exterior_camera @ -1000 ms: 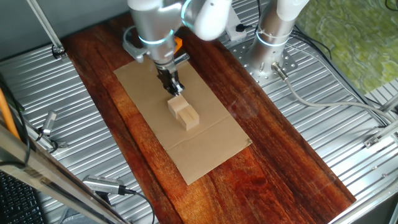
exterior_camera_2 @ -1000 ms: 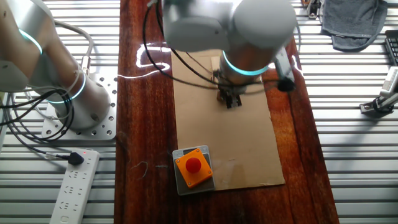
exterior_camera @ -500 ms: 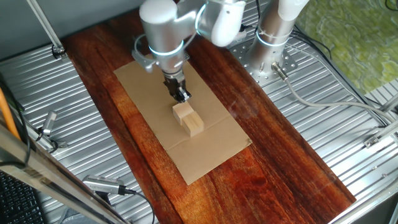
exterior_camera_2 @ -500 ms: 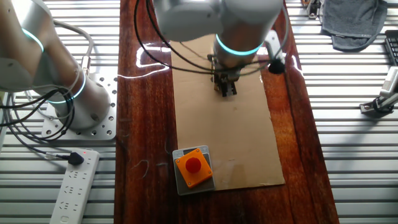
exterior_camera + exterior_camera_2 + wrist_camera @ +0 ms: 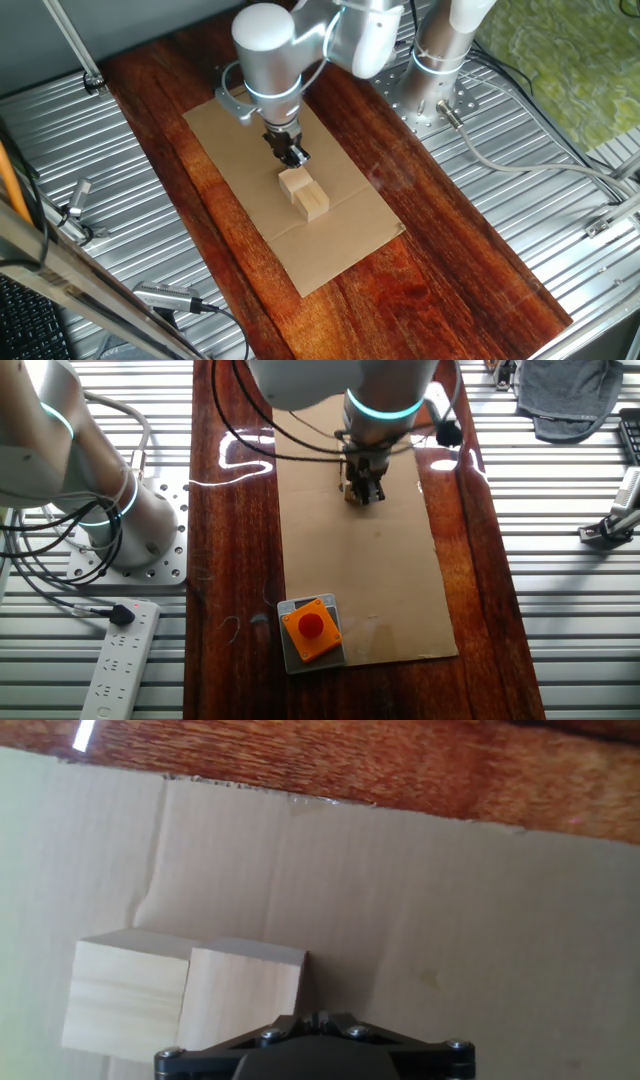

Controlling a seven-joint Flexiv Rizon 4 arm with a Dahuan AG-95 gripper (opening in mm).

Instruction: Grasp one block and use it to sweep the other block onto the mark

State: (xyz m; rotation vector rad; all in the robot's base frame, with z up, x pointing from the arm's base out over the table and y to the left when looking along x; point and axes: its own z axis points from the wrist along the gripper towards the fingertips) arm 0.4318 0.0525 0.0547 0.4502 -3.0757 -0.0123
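Two pale wooden blocks sit side by side, touching, in the middle of the cardboard sheet [image 5: 330, 240]: the far block [image 5: 293, 181] and the near block [image 5: 313, 202]. The hand view shows them as the left block [image 5: 125, 995] and the right block [image 5: 245, 985]. My gripper [image 5: 293, 155] hangs just above and behind the far block. Its fingers are pressed together with nothing between them [image 5: 320, 1018]. In the other fixed view the gripper [image 5: 362, 493] and arm hide the blocks. The tiny black mark does not show in any view.
An orange box with a red button [image 5: 310, 628] stands at one end of the cardboard. The dark wooden board [image 5: 450, 250] lies on ribbed metal. A second arm's base [image 5: 435, 70], cables and a power strip [image 5: 120, 655] sit beside it.
The arm has moved along the cardboard away from the orange box, and both blocks have shifted a little the same way. In the last half second almost nothing moved.
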